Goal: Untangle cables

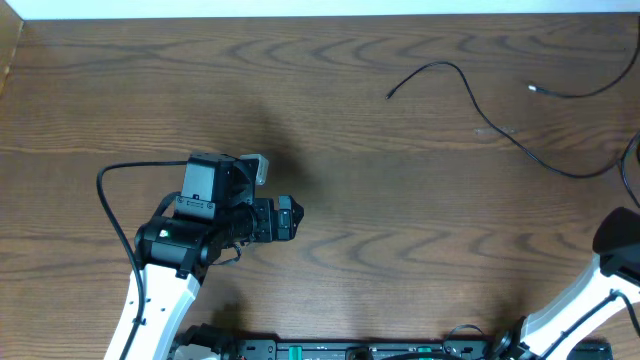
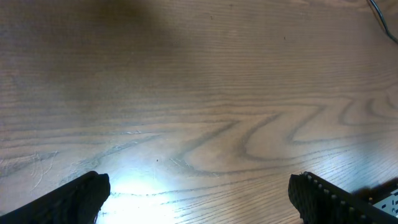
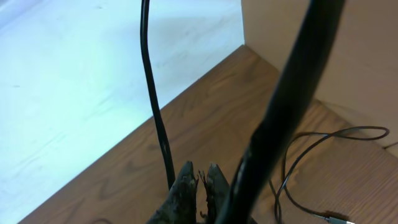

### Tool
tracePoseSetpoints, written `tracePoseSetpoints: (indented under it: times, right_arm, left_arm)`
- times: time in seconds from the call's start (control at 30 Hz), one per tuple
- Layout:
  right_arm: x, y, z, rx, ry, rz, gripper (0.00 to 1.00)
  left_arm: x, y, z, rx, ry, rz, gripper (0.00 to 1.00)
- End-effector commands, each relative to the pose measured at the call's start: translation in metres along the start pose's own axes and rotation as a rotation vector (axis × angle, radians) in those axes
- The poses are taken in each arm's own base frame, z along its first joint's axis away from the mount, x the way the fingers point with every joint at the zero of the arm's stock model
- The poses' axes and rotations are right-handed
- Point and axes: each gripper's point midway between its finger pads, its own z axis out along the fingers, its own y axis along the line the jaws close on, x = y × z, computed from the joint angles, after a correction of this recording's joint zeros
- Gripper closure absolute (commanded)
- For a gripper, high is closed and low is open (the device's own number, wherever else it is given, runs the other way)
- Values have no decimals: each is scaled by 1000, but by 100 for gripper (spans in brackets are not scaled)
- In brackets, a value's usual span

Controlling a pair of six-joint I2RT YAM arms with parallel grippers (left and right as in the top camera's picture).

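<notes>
Toward the far right corner of the wood-grain table [image 1: 400,230], the cables [image 1: 470,95] lie loose in thin black curves, one ending in a pale plug [image 1: 533,88]. A white surface [image 1: 300,8] shows beyond the far edge. The left gripper [image 2: 199,196] hangs wide open and empty near the front left; the right gripper [image 3: 198,186] is pinched tight on one black strand [image 3: 151,106].

setting: robotics lab bench | cues: wood-grain table [image 1: 400,250], white left arm [image 1: 150,300], white right arm [image 1: 590,300]
</notes>
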Motion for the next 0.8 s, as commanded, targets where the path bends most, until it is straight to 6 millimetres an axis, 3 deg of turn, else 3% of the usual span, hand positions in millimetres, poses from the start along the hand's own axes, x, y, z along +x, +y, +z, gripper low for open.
tracePoseSetpoints:
  times: [0.0, 0.17, 0.37, 0.47, 0.57, 0.7, 0.77]
  right_arm:
    - [23, -20, 53, 63, 81, 4, 99]
    - [65, -55, 114, 129, 212, 44, 99]
    - [122, -121, 168, 233, 379, 111, 99]
    - [133, -162, 175, 296, 409, 168, 99]
    - [129, -205, 168, 356, 393, 221, 99]
    - [125, -237, 161, 377, 390, 217, 99]
    - [127, -243, 160, 385, 396, 196, 99]
  left_arm:
    - [-1, -1, -1, -5, -4, 20, 3]
    - [2, -7, 0, 14, 8, 37, 3]
    - [7, -19, 3, 36, 23, 83, 2]
    - [8, -22, 4, 41, 28, 93, 3]
    - [9, -23, 4, 44, 29, 98, 3]
    - [7, -24, 4, 47, 21, 101, 3]
    - [5, -25, 4, 49, 14, 104, 3]
